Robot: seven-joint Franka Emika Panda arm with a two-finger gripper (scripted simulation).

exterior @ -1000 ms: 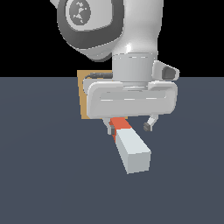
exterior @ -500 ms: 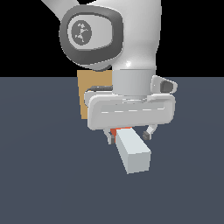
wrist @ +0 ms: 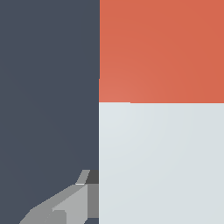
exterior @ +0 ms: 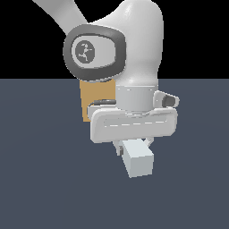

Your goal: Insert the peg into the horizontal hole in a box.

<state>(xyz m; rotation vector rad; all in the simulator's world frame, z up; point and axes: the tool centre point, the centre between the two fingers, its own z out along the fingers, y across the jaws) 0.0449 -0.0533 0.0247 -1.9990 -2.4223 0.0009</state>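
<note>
The peg (exterior: 139,163) lies on the dark floor, its pale grey-white end toward the camera. Its red end is hidden under the hand in the exterior view. The wrist view shows both the red part (wrist: 162,48) and the white part (wrist: 162,162) filling one side. My gripper (exterior: 134,145) is low over the peg, straddling it, and its fingers look closed against the peg's sides. One finger (wrist: 65,203) shows against the peg's edge; the other is hidden. The tan-orange box (exterior: 95,105) stands behind the arm, mostly covered. Its hole is hidden.
The dark grey floor (exterior: 44,179) spreads flat all around. The arm's large white links (exterior: 134,53) block much of the exterior view.
The hand has come down onto the peg and now covers its red end in the exterior view. The fingers have drawn closer together. The peg has not moved.
</note>
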